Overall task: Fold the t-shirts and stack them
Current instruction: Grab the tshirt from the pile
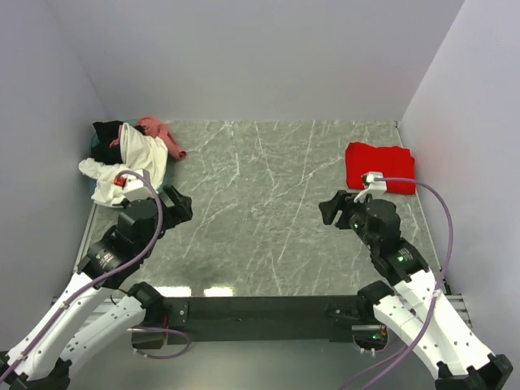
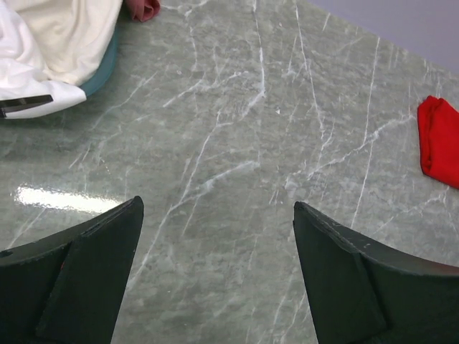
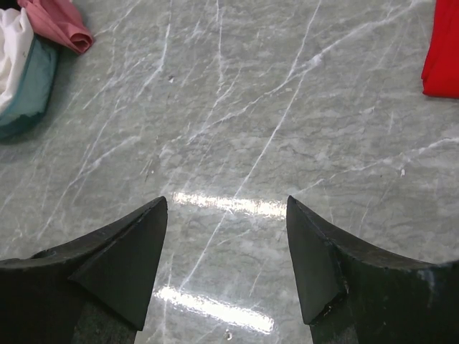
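A folded bright red t-shirt (image 1: 379, 167) lies at the right side of the marble table; it also shows in the left wrist view (image 2: 439, 142) and the right wrist view (image 3: 442, 50). A loose heap sits at the far left: a cream off-white shirt (image 1: 140, 154), a white one (image 1: 101, 180), a black one (image 1: 106, 134) and a pink one (image 1: 160, 132). My left gripper (image 1: 180, 205) is open and empty, just right of the heap, above bare table (image 2: 215, 208). My right gripper (image 1: 331, 210) is open and empty, left of the red shirt, above bare table (image 3: 227, 204).
A teal basket holds the heap of shirts and shows in the right wrist view (image 3: 32, 86) beside the pink shirt (image 3: 61, 21). Grey walls close the table at the left, back and right. Bare marble (image 1: 260, 211) lies between the grippers.
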### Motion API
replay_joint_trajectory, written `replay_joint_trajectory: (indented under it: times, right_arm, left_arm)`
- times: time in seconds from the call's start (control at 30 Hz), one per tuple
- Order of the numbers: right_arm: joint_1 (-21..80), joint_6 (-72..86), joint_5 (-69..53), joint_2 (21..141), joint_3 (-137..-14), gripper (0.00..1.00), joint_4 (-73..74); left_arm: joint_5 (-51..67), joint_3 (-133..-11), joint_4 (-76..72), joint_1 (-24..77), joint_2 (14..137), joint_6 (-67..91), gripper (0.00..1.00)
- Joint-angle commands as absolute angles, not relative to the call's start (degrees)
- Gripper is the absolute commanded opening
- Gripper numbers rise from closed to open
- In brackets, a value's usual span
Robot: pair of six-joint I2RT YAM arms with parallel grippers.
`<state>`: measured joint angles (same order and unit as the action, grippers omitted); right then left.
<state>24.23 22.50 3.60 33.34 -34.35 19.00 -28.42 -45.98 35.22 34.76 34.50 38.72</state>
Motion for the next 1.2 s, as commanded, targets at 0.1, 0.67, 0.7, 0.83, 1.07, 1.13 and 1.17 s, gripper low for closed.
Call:
replay_joint_trajectory:
  times: [0.1,0.67,0.7,0.83,1.07,1.13,1.17]
  right_arm:
    - [24.3,22.5,4.5,33.0,-35.3,0.74,18.0]
    - [24.3,22.9,3.3,32.9,-33.1,0.75,16.6]
    - [24.3,22.9,2.7,33.1,-33.1,0.75,16.5]
    - [24.3,22.7,1.7,32.3,-33.3,0.74,16.4]
    - [24.4,22.7,0.3,31.5,-31.2,0.75,14.9]
    - [24.3,22.9,0.0,31.6,-30.9,0.75,14.5]
    - [24.3,22.9,-1.3,31.6,-30.6,0.75,13.9]
  left_arm:
    - [-32.3,-48.3,36.8,35.0,34.1,39.3,0.93]
    - [-26.1,-47.2,21.7,32.5,43.8,32.6,0.99]
    - [-23.0,-48.5,20.8,30.4,46.6,32.3,0.99]
    - [-15.9,-52.0,16.4,14.6,53.2,31.4,0.99]
    - [-21.1,-58.1,9.5,4.1,66.3,31.9,0.99]
    - [-22.8,-61.2,8.0,2.6,71.6,31.4,0.99]
    - [-24.2,-63.7,7.7,2.2,75.5,31.0,0.99]
